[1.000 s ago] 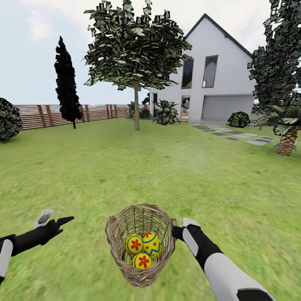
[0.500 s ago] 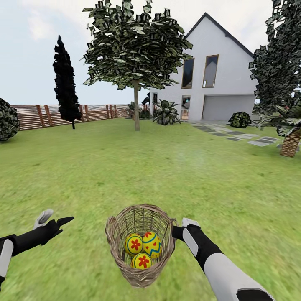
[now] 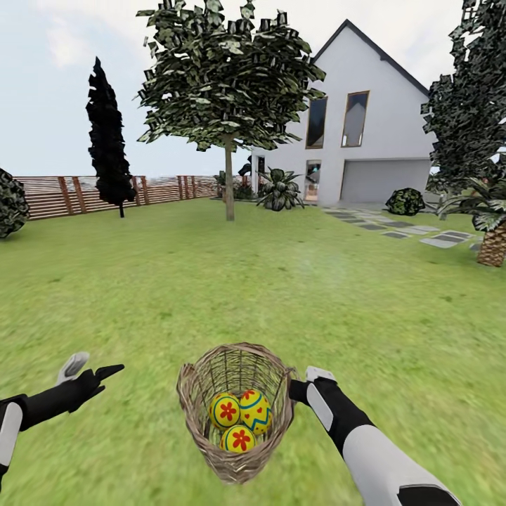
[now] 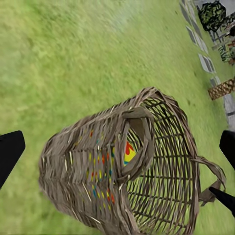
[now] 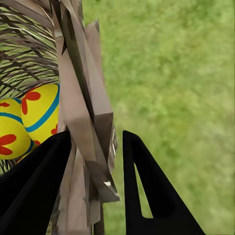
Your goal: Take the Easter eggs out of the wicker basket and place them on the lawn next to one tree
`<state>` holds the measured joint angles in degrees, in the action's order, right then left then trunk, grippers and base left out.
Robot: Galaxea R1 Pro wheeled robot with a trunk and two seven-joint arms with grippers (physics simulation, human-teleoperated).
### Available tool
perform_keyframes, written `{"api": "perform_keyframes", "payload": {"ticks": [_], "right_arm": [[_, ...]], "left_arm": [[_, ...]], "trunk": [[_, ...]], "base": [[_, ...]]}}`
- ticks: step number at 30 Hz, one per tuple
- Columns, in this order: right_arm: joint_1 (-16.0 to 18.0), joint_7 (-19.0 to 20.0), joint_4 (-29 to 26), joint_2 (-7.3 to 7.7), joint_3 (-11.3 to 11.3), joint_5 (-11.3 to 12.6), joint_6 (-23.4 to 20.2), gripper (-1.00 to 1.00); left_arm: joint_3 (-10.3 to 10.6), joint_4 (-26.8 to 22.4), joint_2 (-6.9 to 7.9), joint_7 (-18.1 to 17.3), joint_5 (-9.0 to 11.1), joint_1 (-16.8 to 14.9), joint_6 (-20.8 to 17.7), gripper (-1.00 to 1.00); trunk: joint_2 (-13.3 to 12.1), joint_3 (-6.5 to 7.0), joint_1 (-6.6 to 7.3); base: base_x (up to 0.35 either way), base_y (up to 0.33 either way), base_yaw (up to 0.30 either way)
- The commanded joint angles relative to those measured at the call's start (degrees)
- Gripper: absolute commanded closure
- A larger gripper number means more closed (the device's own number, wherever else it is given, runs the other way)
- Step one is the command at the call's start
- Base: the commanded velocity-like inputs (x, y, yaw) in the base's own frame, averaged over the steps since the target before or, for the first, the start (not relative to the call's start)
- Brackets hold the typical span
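The wicker basket point(image 3: 235, 414) hangs low in the middle of the head view, between my arms. Three Easter eggs lie inside it: one with a red flower point(image 3: 225, 411), one with a blue zigzag point(image 3: 256, 410) and one in front point(image 3: 239, 440). My right gripper point(image 3: 294, 388) is shut on the basket's right rim; in the right wrist view its fingers point(image 5: 147, 186) straddle the woven rim point(image 5: 85, 127), with eggs point(image 5: 41, 110) behind it. My left gripper point(image 3: 90, 368) stands open and empty, left of the basket point(image 4: 122, 171). The tree point(image 3: 229, 179) rises from the lawn point(image 3: 281, 295) straight ahead, far off.
A dark cypress point(image 3: 109, 147) and slat fence point(image 3: 63, 195) stand at the back left. The white house point(image 3: 358, 133) with stepping stones point(image 3: 414, 235) is at the right. A palm trunk point(image 3: 494, 246) and another leafy tree point(image 3: 471, 98) mark the right edge. Open grass lies between.
The garden has spread slightly outward around the tree, so the camera has moved forward. Both arms and the basket with its eggs keep the same place in the view.
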<state>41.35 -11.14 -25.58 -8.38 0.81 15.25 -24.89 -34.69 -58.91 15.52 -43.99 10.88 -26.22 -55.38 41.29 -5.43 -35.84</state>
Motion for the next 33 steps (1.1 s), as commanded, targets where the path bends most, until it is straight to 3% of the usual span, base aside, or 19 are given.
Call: {"api": "perform_keyframes", "payload": {"ticks": [1,33], "right_arm": [[0.0,-0.4,-0.2,0.00,0.1,0.7,-0.2,1.00],[0.0,-0.4,-0.2,-0.27,0.2,0.8,-0.2,1.00]], "left_arm": [[-0.1,0.0,0.00,-0.3,-0.1,-0.1,-0.3,-1.00],[-0.2,0.0,0.01,-0.6,0.2,-0.1,-0.4,-1.00]], "trunk": [[0.1,-0.10,-0.05],[0.1,0.02,-0.05]], "base": [[0.333,0.000,0.000],[0.321,0.000,0.041]]}}
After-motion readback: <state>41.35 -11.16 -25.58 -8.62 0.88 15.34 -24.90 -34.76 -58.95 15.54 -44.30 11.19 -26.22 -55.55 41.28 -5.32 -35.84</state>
